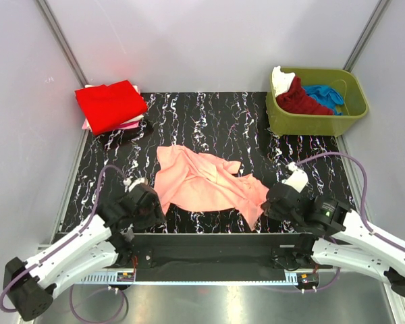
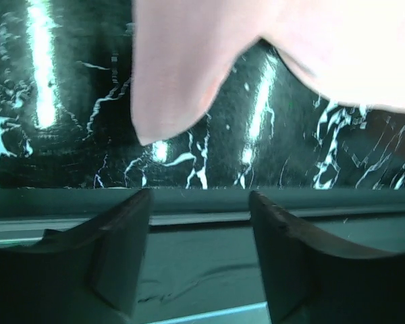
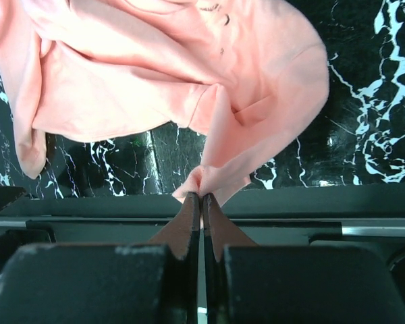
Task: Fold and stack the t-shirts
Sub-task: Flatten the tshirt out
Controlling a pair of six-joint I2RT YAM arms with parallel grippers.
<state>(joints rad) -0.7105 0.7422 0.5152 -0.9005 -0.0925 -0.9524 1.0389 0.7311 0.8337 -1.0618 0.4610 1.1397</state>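
the salmon-pink t-shirt (image 1: 202, 181) lies crumpled and unfolded on the near middle of the bench (image 1: 209, 115), its lower edge close to the front rim. the right fingers (image 3: 189, 226) are closed on a small bunched tip of its near right corner, right at that rim. the left fingers (image 2: 118, 260) stand apart with nothing between them, and a lobe of the shirt sits just beyond them, not touching. the main risk is the right grip. it looks like a thin pinch on gathered cloth, so a firm pull could slide the fabric out. it may also hold more than one layer, which would leave the shirt twisted rather than spread flat. the left side is the second worry: if those fingers close where they are, they probably catch only air or the very tip of the lobe. a pull from the right alone would then drag the whole shirt sideways instead of stretching it. with the cloth this near the front rim, any pull toward the arms could also trail part of it off the bench. the bright red t-shirt (image 1: 110, 104) on the folded stack at the far left corner and the olive-green tub (image 1: 304, 123) at the far right sit well apart and seem safe.
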